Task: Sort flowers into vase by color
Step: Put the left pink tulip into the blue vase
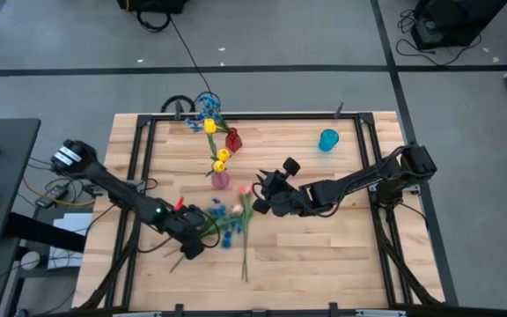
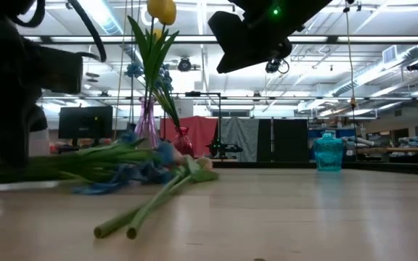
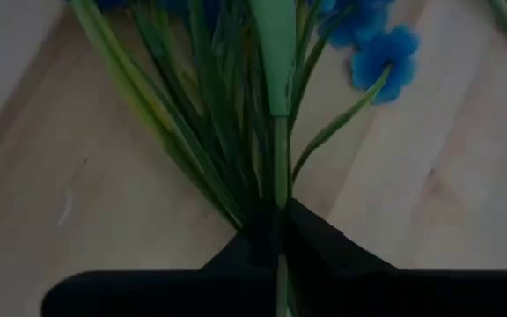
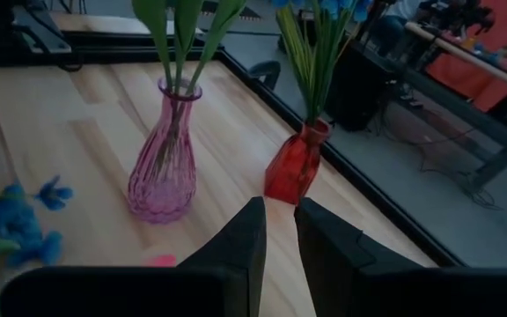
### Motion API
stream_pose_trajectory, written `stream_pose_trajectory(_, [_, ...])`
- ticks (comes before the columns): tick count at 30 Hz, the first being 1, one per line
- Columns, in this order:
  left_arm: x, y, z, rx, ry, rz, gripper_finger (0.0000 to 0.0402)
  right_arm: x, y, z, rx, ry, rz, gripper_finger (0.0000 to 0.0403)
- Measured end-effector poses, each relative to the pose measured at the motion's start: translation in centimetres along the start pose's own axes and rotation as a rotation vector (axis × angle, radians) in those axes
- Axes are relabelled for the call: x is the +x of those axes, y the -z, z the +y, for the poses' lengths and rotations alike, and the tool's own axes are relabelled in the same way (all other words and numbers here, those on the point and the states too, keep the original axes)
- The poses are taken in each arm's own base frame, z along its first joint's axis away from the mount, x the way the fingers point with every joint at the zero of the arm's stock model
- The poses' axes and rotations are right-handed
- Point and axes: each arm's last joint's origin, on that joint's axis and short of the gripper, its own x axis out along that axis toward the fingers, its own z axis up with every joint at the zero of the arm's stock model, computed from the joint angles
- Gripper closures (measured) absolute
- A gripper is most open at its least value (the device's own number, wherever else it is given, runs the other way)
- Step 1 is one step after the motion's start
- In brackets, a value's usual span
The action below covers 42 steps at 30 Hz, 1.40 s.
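A blue spray [image 1: 224, 231] and pink tulip buds [image 1: 237, 210] lie on the table, the tulips' long stems [image 2: 145, 210] reaching toward the near edge. My left gripper [image 1: 195, 238] is low at the spray's stem end and shut on a pink tulip's stem. My right gripper [image 1: 258, 196] hovers above the table beside the pink tulips, open by only a narrow gap and holding nothing. It faces the pink vase [image 4: 160, 167], which holds yellow tulips [image 1: 222, 158], and the red vase [image 4: 293, 163], which holds blue sprays [image 1: 205, 107]. My left gripper pinches a pink tulip's green stem [image 3: 276, 211] between its two fingers, below where the leaves fan out. The fingers come in low from the table's left and lie roughly along the stem. The spray stretches out ahead of them, its blossoms [image 3: 385, 55] down near the wood.
A teal vase [image 1: 327, 139] stands alone toward the far right of the table. A black frame rail [image 1: 262, 115] runs along the far edge. Bare wood lies on the right half and near the front edge.
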Motion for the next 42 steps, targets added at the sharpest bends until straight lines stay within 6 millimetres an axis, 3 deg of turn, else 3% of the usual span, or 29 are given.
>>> stream_pose_trajectory(9, [-5.5, -2.3, -2.4, 0.145, 0.105, -0.1, 0.0386, -2.0, 0.0, 0.6, -0.018, -0.005, -0.02, 0.0323])
stream_pose_trajectory(14, [-7.1, -2.7, -2.7, 0.201, 0.075, -0.069, 0.0386, -2.4, 0.8, 0.5, 0.014, 0.025, 0.018, 0.0326])
stream_pose_trajectory(20, [-6.4, -2.7, -2.1, 0.231, -0.047, -0.169, 0.0386, -2.6, 1.1, 0.6, 0.062, 0.026, 0.03, 0.033])
stream_pose_trajectory(26, [-5.7, -3.7, -3.2, 0.304, -0.058, -0.338, 0.0386, -3.5, 1.4, 1.2, 0.058, -0.018, 0.031, 0.033])
stream_pose_trajectory(35, [-3.6, -6.9, -4.2, 0.514, -0.058, -0.497, 0.0386, -4.7, 3.9, 2.0, 0.137, -0.114, 0.091, 0.033])
stream_pose_trajectory(42, [-3.1, -9.7, -4.1, 0.673, -0.007, -0.602, 0.0386, -7.5, 6.0, 3.3, 0.194, -0.237, 0.148, 0.0314])
